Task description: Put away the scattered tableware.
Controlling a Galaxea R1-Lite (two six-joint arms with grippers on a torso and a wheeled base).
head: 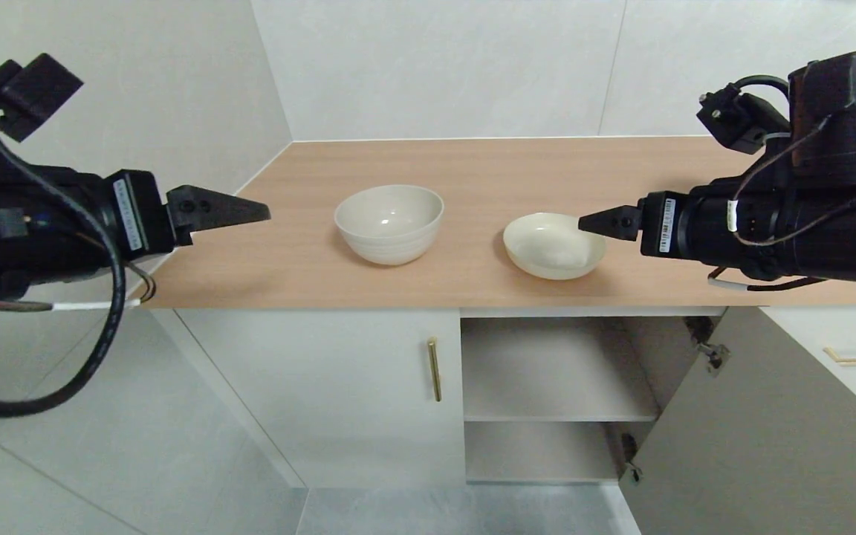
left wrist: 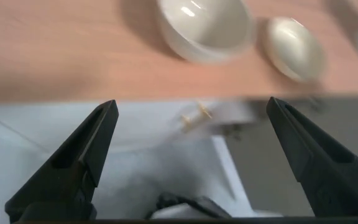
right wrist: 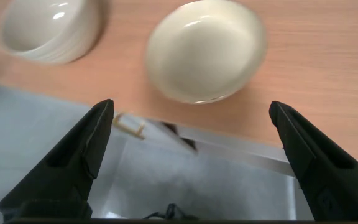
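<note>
Two cream bowls stand on the wooden countertop. The deep bowl is to the left of the shallow bowl. My left gripper hangs open off the counter's left front corner, well apart from the deep bowl. Just right of the shallow bowl my right gripper is open, raised over the counter's front edge, with the bowl lying beyond its fingertips. Neither gripper holds anything.
Below the counter a cabinet stands open with two bare shelves, its door swung out to the right. The door left of it is closed and has a gold handle. Tiled walls close off the back and left.
</note>
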